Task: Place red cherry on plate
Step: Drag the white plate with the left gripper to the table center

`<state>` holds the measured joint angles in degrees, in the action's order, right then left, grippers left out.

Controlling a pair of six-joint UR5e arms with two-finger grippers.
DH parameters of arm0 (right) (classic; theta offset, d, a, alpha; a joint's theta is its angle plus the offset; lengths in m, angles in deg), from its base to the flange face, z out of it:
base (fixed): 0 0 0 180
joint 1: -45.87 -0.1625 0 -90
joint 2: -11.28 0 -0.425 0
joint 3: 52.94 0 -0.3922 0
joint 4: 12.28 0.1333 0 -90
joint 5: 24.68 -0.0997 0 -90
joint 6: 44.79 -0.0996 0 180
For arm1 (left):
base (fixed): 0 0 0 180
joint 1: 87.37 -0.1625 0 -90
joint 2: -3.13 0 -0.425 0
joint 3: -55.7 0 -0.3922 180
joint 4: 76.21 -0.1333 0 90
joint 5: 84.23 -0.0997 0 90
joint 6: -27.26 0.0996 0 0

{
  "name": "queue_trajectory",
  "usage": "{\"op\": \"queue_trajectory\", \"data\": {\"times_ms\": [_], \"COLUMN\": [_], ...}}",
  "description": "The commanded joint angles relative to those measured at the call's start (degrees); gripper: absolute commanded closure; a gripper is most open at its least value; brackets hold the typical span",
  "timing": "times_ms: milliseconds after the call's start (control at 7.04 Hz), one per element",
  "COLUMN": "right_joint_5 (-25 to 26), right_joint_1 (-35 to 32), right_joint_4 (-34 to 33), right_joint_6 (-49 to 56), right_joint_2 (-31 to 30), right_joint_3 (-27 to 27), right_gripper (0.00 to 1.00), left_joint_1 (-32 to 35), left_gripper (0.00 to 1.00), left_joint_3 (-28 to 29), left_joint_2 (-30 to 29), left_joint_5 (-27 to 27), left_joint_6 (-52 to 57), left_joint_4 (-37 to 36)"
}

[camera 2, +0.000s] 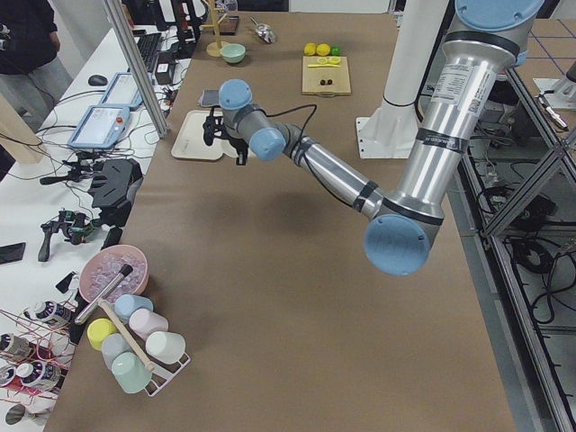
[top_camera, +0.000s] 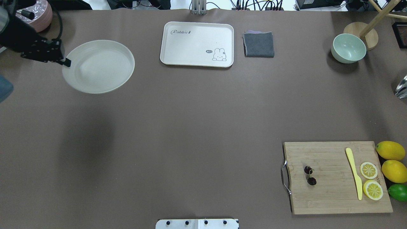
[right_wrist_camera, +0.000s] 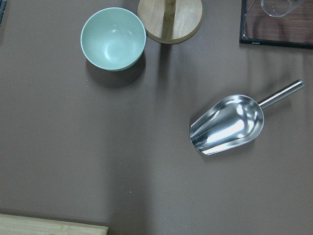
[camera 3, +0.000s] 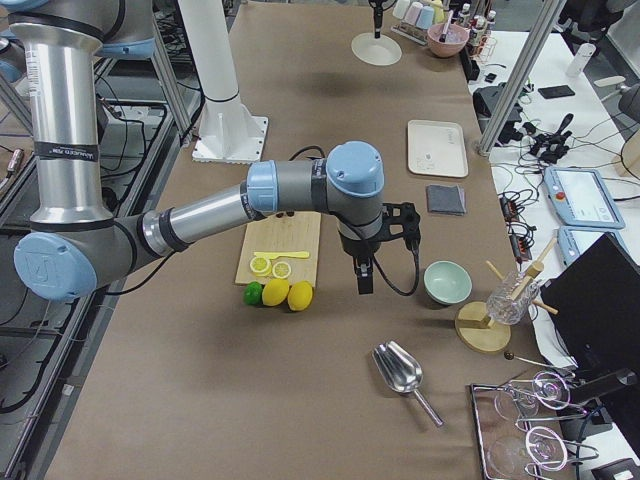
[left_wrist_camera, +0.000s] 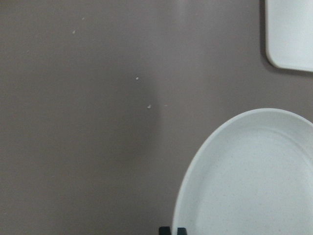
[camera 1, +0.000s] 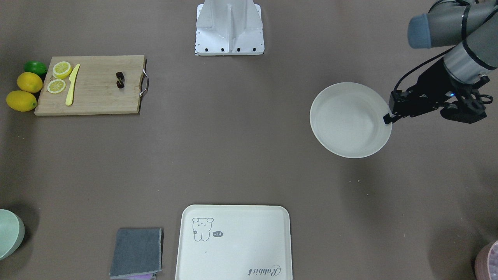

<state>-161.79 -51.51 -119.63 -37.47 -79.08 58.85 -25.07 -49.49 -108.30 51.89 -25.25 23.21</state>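
1. We find the cherry (top_camera: 310, 175) lying on the board (top_camera: 330, 194), near the end with the metal handle (top_camera: 285, 177). It is two dark fruits joined by a short stem, and both grippers are well apart from it.
2. A yellow knife (top_camera: 354, 173) and two lemon slices (top_camera: 369, 170) lie toward the other end of the same board. Two lemons (top_camera: 390, 150) and a lime (top_camera: 399, 191) sit on the table just beside that end.
3. The plate (top_camera: 98, 66) is well apart from the cherry, across the table on the robot's left side.
4. The left gripper (top_camera: 66, 62) is at the plate's outer rim. We see its fingertips (left_wrist_camera: 167, 230) drawn almost together, with only a slit between them, pinching that rim.
5. Past the plate we see the tray (top_camera: 197, 41), then a folded grey cloth (top_camera: 258, 44) just beside it, then the green bowl (top_camera: 348, 48).
6. The right gripper (camera 3: 362, 280) hangs above the table between the lemons and the bowl. It shows only in the right side view, so we cannot tell how far its fingers are apart. Its wrist view looks down on the bowl and a metal scoop (right_wrist_camera: 227, 125).
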Motion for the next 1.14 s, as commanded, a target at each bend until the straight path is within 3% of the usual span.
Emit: {"op": "queue_trajectory", "data": {"times_ms": [0, 284, 568, 994], "right_joint_5": [0.17, 0.09, -0.09, 0.00], "right_joint_1": [-0.18, -0.35, -0.35, -0.35], "right_joint_4": [0.12, 0.21, 0.12, 0.21], "right_joint_6": [0.23, 0.41, 0.15, 0.06], "right_joint_2": [-1.39, -1.39, -3.93, -4.47], "right_joint_3": [0.71, 1.06, 4.20, 4.93], "right_gripper": [0.00, 0.00, 0.00, 0.00], "left_joint_1": [-11.44, -18.93, -20.71, -26.86], "left_gripper": [1.00, 1.00, 1.00, 1.00], "left_joint_3": [0.50, 3.83, 8.23, 13.76], "left_joint_2": [-8.95, -12.39, -13.72, -13.11], "left_joint_5": [-11.44, -18.74, -20.54, -24.32], "left_joint_6": [-9.22, -12.78, -14.18, -22.51], "left_joint_4": [-5.28, -4.93, -1.87, 12.87]}}
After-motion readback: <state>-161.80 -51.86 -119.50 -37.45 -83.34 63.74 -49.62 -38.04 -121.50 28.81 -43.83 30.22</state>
